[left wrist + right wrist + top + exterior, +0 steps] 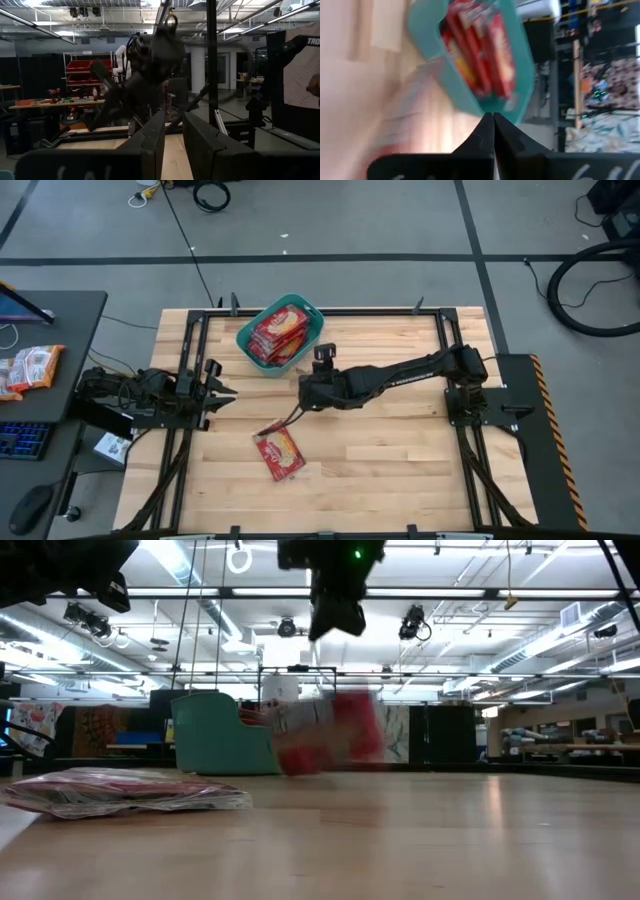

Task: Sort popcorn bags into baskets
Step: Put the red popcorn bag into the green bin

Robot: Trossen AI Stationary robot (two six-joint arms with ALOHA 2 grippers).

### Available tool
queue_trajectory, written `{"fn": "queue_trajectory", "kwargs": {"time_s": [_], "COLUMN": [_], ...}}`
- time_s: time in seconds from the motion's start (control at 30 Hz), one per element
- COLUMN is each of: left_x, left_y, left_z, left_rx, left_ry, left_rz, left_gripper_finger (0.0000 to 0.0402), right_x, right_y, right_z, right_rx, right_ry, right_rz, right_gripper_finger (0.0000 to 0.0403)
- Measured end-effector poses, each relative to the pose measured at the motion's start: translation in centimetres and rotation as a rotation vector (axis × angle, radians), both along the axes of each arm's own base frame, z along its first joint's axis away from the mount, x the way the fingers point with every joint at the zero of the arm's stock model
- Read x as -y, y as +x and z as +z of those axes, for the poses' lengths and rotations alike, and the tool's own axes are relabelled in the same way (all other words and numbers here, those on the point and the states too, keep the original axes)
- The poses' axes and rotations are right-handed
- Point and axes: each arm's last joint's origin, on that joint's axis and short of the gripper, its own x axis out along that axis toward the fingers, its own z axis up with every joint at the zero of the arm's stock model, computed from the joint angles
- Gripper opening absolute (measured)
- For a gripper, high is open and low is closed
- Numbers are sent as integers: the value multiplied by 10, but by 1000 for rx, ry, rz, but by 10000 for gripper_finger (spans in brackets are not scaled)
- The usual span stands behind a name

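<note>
A teal basket (247, 333) stands at the table's far middle with several red popcorn bags (279, 332) in it; it also shows in the low view (205, 735) and the right wrist view (522, 60). My right gripper (301, 396) is near the table's middle, just on the near side of the basket, shut and empty above a red popcorn bag (328, 740) that shows blurred. Another red popcorn bag (280, 453) lies flat on the table nearer the front; it also shows in the low view (120, 790). My left gripper (226, 393) is open and empty at the table's left side. My right gripper holds nothing between its two shut fingers, which come from above. The blurred bag is in the air below the fingers, apart from them, hidden from above and blurred in the low view and the right wrist view (415, 130). Its lower edge looks clear of the table.
Orange-and-white snack packets (30, 368) lie on the dark desk left of the table, with a keyboard (22, 440) and mouse (28, 505). The table's right half and near right corner (400, 470) are bare wood.
</note>
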Motion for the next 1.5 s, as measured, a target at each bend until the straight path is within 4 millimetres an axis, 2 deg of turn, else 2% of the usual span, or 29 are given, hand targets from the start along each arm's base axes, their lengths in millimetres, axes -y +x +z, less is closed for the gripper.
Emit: {"fn": "queue_trajectory", "kwargs": {"time_s": [0.17, 0.27, 0.37, 0.57, 0.77, 1.0, 1.2, 1.5], "left_x": [0, 0, 0, 0, 0, -1, -2, -2], "left_y": [0, 0, 0, 0, 1, 1, 1, 1], "left_z": [0, 0, 0, 0, -4, -5, -3, -3], "left_rx": [0, 0, 0, -2, -40, -57, -41, -35], "left_ry": [0, 0, 0, 0, -17, -36, -36, -38], "left_rz": [0, 0, 0, 0, -3, 50, 54, 54], "left_gripper_finger": [73, 73, 73, 73, 73, 73, 73, 73], "right_x": [16, 26, 33, 34, 14, -14, -38, -40], "right_y": [7, 10, 12, 7, -10, -31, -49, -53], "right_z": [26, 29, 23, -2, -47, -84, -109, -133], "right_rx": [21, 89, 105, 50, -109, -228, -332, -256], "right_ry": [5, 235, 409, 535, 565, 566, 487, 317], "right_rz": [29, 75, 73, 46, 24, 12, 77, 142], "right_gripper_finger": [0, 9, 38, 93, 132, 165, 208, 262]}}
